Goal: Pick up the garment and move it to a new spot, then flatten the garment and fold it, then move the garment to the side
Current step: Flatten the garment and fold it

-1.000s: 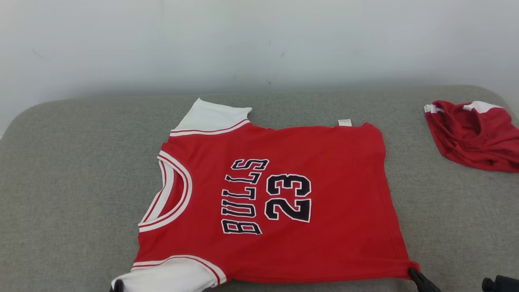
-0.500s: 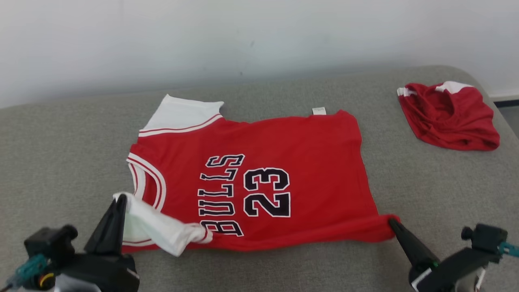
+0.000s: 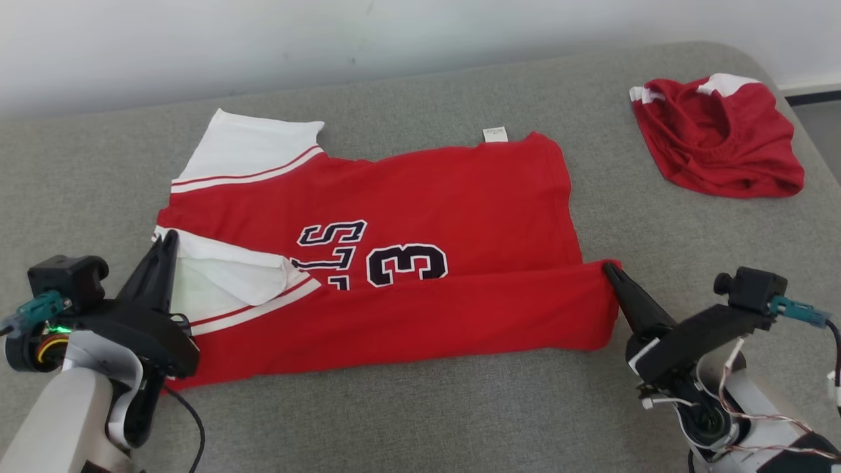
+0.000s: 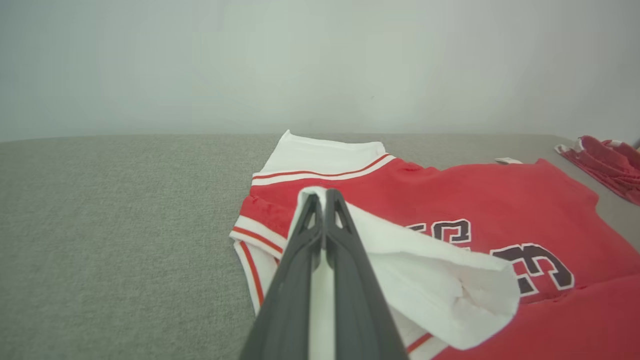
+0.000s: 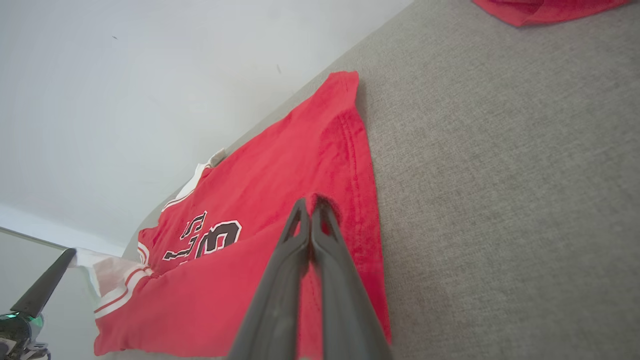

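Note:
The garment (image 3: 420, 197) is a red jersey with white sleeves and black lettering, lying on a grey cushioned surface. Its near long edge is folded up over the print, hiding part of the letters and numbers. My left gripper (image 3: 169, 238) is shut on the near white sleeve (image 3: 217, 276), lifted over the collar. In the left wrist view the left gripper (image 4: 320, 196) pinches that sleeve's white cloth (image 4: 430, 280). My right gripper (image 3: 608, 266) is shut on the red hem corner. In the right wrist view the right gripper (image 5: 310, 202) holds the red garment (image 5: 280, 165) at that corner.
A second red and white garment (image 3: 719, 138) lies crumpled at the far right of the grey surface (image 3: 420, 414). A pale wall (image 3: 197, 46) runs along the back. The surface's right edge drops off near a dark strip (image 3: 815, 98).
Both grippers have carried the jersey's near edge away from me and over the print, so the fold now covers half the lettering. The head camera has tilted down, shifting the whole picture.

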